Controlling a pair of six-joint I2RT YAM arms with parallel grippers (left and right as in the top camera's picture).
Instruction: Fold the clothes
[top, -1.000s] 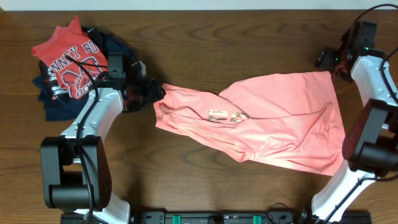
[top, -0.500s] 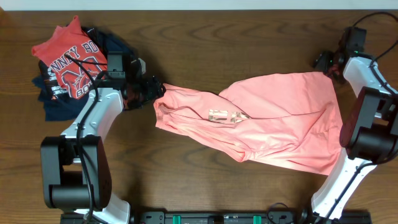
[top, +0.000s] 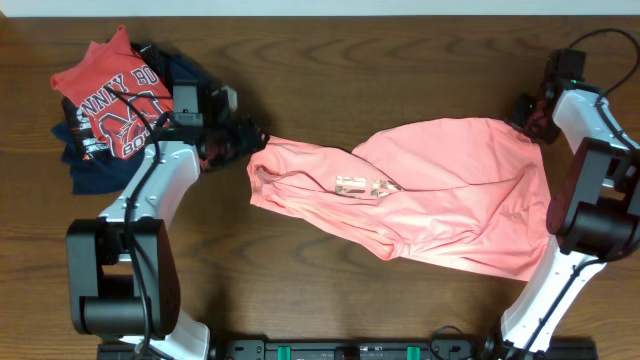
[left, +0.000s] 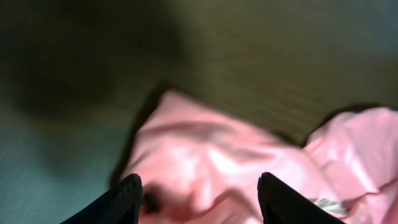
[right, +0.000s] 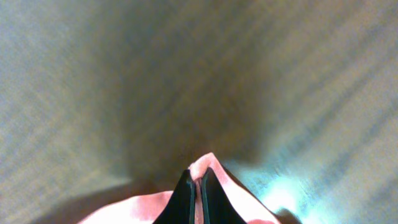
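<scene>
The clothes, a salmon-pink T-shirt (top: 440, 190), lie crumpled across the middle and right of the table, with a patch of gold lettering (top: 362, 186) showing in a fold. My right gripper (top: 530, 113) is at the shirt's far right top corner. In the right wrist view it (right: 198, 182) is shut on a pinched peak of pink cloth (right: 208, 163). My left gripper (top: 240, 140) hovers at the shirt's left end. Its fingers (left: 127, 200) stand apart over the pink fabric (left: 205, 155), which lies between and below them in a blurred view.
A pile with a red printed shirt (top: 112, 105) on dark navy garments (top: 85, 165) lies at the far left, just behind the left arm. The wooden table (top: 330, 60) shows bare wood beyond the shirt.
My right gripper has closed on the shirt's top right corner. My left gripper has shifted slightly away from me at the shirt's left end, its jaws a little narrower.
</scene>
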